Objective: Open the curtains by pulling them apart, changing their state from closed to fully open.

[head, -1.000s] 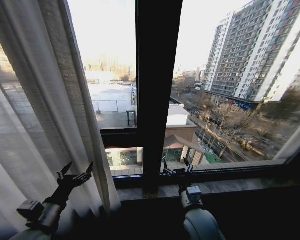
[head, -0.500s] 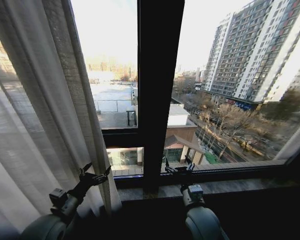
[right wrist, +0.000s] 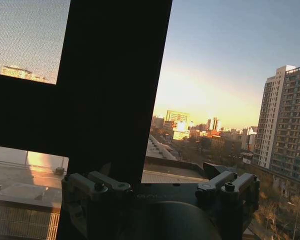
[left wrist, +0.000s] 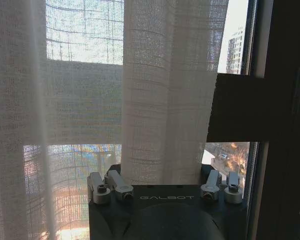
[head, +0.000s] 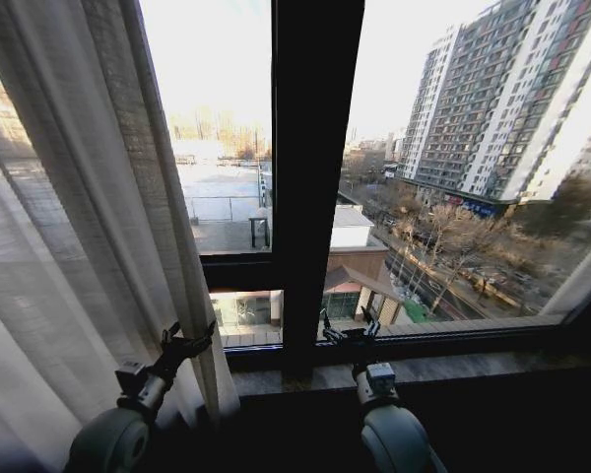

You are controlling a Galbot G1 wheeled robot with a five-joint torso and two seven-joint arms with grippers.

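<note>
By the window frame (head: 310, 177), left pincer (head: 189, 342) spread apart against the curtains (head: 89, 227); right pincer (head: 348, 333) apart, empty.

The head view looks forward and slightly down from behind both arms at the window, taking in the dark window post (head: 310, 177), the sill (head: 443, 365) and the city beyond. The left wrist view faces the curtains (left wrist: 160, 90) from close up, over the left claw (left wrist: 162, 187). The right wrist view looks over the right claw (right wrist: 160, 190), near that same post (right wrist: 110, 85), which all three views share.
</note>
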